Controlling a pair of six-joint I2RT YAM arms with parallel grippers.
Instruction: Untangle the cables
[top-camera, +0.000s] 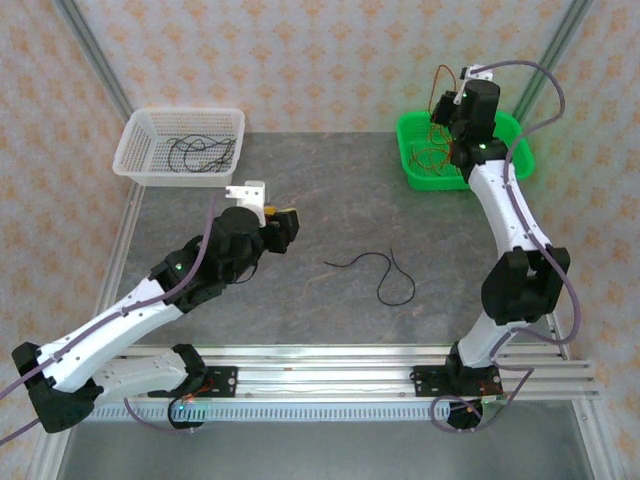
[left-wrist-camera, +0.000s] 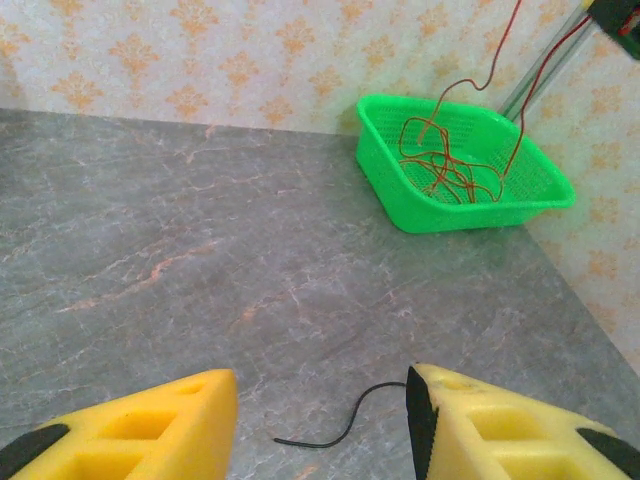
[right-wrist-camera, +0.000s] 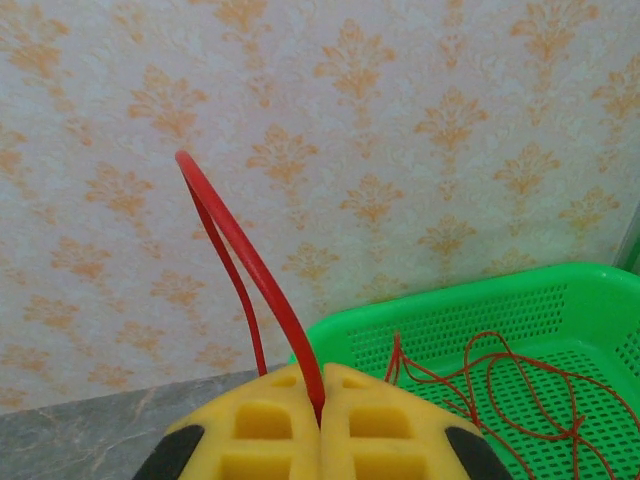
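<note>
One black cable lies loose in a wavy line on the grey table; its end shows on the table between my left gripper's yellow fingers. My left gripper is open with nothing in it and hovers left of that cable. Red cables lie tangled in the green basket. My right gripper is shut on a looped red cable and holds it up above the basket's left side. Strands rise from the tangle toward it.
A white basket at the back left holds several black cables. The green basket stands at the back right by the wall. An aluminium rail runs along the near edge.
</note>
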